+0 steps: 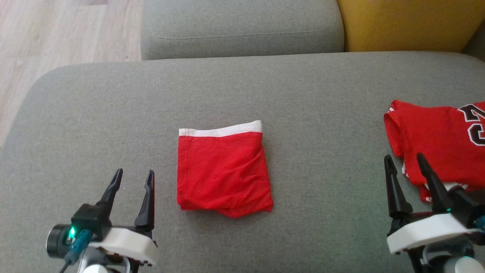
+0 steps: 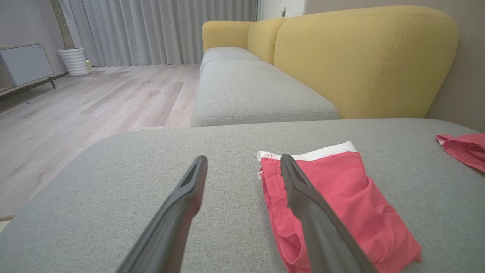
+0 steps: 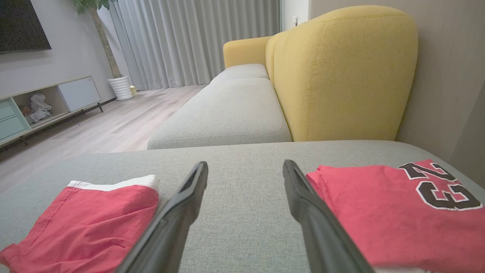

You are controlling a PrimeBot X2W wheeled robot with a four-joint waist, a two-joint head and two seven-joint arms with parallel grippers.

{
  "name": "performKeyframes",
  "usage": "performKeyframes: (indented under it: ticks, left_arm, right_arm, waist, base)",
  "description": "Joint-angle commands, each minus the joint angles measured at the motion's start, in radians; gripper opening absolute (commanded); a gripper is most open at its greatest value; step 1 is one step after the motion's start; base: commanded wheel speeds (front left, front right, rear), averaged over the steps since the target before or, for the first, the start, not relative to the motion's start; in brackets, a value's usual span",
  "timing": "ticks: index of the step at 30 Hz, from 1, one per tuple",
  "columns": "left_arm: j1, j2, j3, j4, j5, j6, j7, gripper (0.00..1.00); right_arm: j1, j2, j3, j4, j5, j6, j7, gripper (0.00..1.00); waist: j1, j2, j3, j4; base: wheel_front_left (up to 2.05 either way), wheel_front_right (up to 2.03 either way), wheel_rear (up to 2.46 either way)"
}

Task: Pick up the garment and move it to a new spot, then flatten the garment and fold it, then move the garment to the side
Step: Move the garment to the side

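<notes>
- The red shorts [image 1: 223,170], with a white waistband, lay folded into a flat, slightly creased rectangle.
- They rested around the middle of the grey seat cushion [image 1: 322,94], waistband facing its back edge.

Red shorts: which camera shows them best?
Head view: the folded red shorts lie whole, seen from above. Left wrist view has a finger across them; right wrist view crops them at the edge.

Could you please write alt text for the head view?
Folded red shorts with a white waistband lie on a grey fabric sofa seat, between the open left gripper and open right gripper. A red jersey with black numerals lies at the right edge.
</notes>
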Motion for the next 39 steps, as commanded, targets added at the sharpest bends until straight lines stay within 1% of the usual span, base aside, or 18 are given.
performKeyframes:
  ticks: [1, 15, 22, 25, 28, 33, 36, 39]
  left_arm:
    - [-0.031, 0.024, 0.039, -0.038, -0.005, 0.006, -0.001, 1.00]
    - [-0.043, 0.034, 0.038, -0.038, -0.014, 0.010, -0.002, 1.00]
    - [-0.076, 0.025, 0.028, -0.049, -0.014, 0.009, -0.008, 1.00]
    - [-0.107, 0.016, 0.021, -0.052, -0.013, 0.005, -0.014, 1.00]
    - [-0.148, 0.000, 0.016, -0.040, -0.017, -0.003, -0.028, 1.00]
    - [-0.223, -0.036, 0.005, -0.015, -0.017, -0.017, -0.055, 1.00]
    - [-0.261, -0.059, -0.003, -0.003, -0.013, -0.026, -0.066, 1.00]
    - [-0.286, -0.080, -0.008, 0.006, -0.008, -0.036, -0.072, 1.00]
  right_arm:
    - [-0.019, -0.006, 0.022, -0.038, 0.006, 0.007, 0.004, 1.00]
    - [-0.028, -0.005, 0.017, -0.029, 0.006, 0.007, -0.003, 1.00]
    - [-0.049, -0.005, 0.024, -0.008, 0.004, 0.007, 0.006, 1.00]
    - [-0.081, -0.005, 0.046, 0.053, -0.012, 0.007, 0.012, 1.00]
    - [-0.127, -0.005, 0.100, 0.148, -0.035, 0.007, 0.009, 1.00]
    - [-0.226, -0.005, 0.223, 0.349, -0.001, 0.007, -0.026, 1.00]
    - [-0.289, -0.005, 0.272, 0.468, 0.030, 0.007, -0.046, 1.00]
    - [-0.351, -0.005, 0.298, 0.578, 0.050, 0.007, -0.055, 1.00]
  waist:
    - [0.0000, 0.0000, 0.000, 0.000]
    - [0.0000, 0.0000, 0.009, 0.007]
    - [0.0000, 0.0000, 0.044, 0.034]
    - [0.0000, 0.0000, 0.074, 0.067]
    - [0.0000, 0.0000, 0.109, 0.110]
    - [0.0000, 0.0000, 0.162, 0.187]
    - [0.0000, 0.0000, 0.185, 0.233]
    - [0.0000, 0.0000, 0.201, 0.267]
  base:
    - [0.00, 0.00, 0.00]
    - [0.00, 0.00, 0.00]
    - [0.00, 0.00, 0.00]
    - [0.00, 0.00, 0.00]
    - [0.00, 0.00, 0.00]
    - [0.00, 0.00, 0.00]
    - [0.00, 0.00, 0.00]
    - [0.00, 0.00, 0.00]
